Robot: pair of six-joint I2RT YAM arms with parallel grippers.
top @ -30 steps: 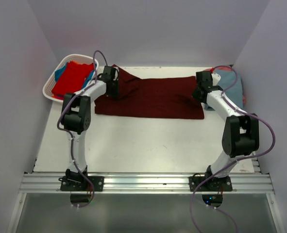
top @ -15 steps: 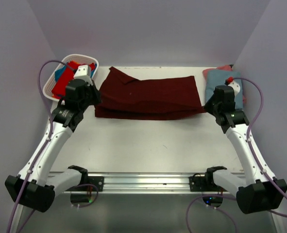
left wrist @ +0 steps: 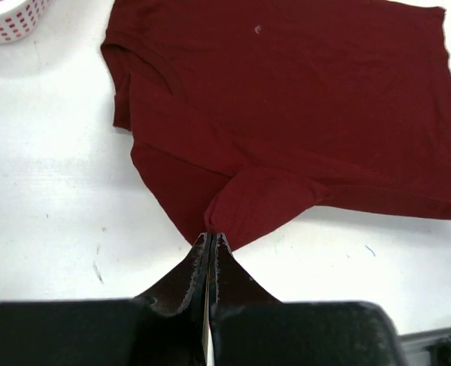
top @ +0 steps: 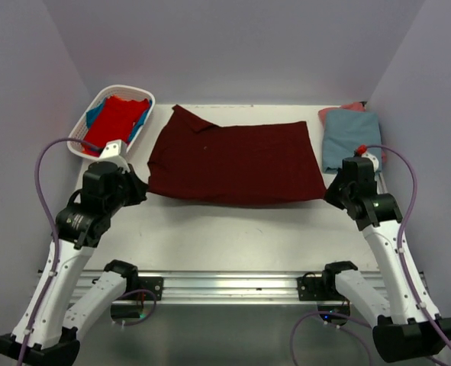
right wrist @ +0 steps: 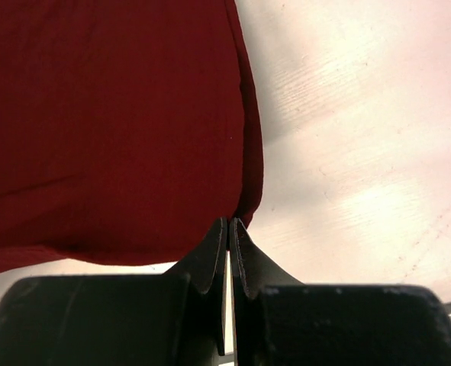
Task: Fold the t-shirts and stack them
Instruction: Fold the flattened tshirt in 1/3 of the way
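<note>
A dark maroon t-shirt [top: 233, 164] lies spread across the middle of the table, a sleeve pointing to the far left. My left gripper [top: 143, 191] is shut on its near left corner; the left wrist view shows the cloth [left wrist: 286, 99] bunched into a small fold at the closed tips [left wrist: 211, 238]. My right gripper [top: 328, 194] is shut on the near right corner, and in the right wrist view the hem [right wrist: 111, 122] curls into the closed tips [right wrist: 230, 223]. A folded grey-blue t-shirt [top: 347, 141] lies at the far right on a salmon pink one [top: 352, 107].
A white slatted basket [top: 84, 137] at the far left holds a bright red t-shirt [top: 117, 122] over blue cloth; its corner [left wrist: 8, 19] shows in the left wrist view. Purple walls close in the table on three sides. Bare white tabletop [top: 233, 236] lies between the shirt and the arm bases.
Both arms have drawn back from the far side toward the near edge, pulling the maroon shirt's near edge with them. The shirt now lies wider and flatter.
</note>
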